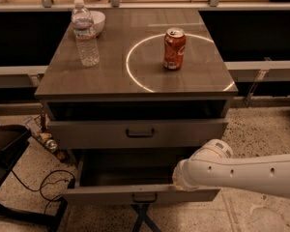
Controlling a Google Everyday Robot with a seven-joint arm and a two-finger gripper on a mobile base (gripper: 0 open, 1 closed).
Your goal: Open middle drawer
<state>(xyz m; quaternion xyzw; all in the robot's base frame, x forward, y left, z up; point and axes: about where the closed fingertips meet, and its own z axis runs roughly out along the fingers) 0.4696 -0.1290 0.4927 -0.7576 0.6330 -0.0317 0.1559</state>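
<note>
The middle drawer [111,195] is the wide, shallow grey front with a small dark bar handle [144,197]. It stands pulled out, and its dark inside [125,168] shows. Above it the taller top drawer front [87,133] is closed. My white arm [241,173] reaches in from the right. The gripper [177,180] is at the arm's tip, over the right part of the pulled-out drawer, just behind its front panel. The wrist hides most of it.
On the cabinet top [135,86] stand a red soda can [174,48], a clear water bottle [85,33] and a white bowl [97,21]. Cables and small bottles [46,139] lie on the floor at left. A dark tape X lies on the floor below the drawer.
</note>
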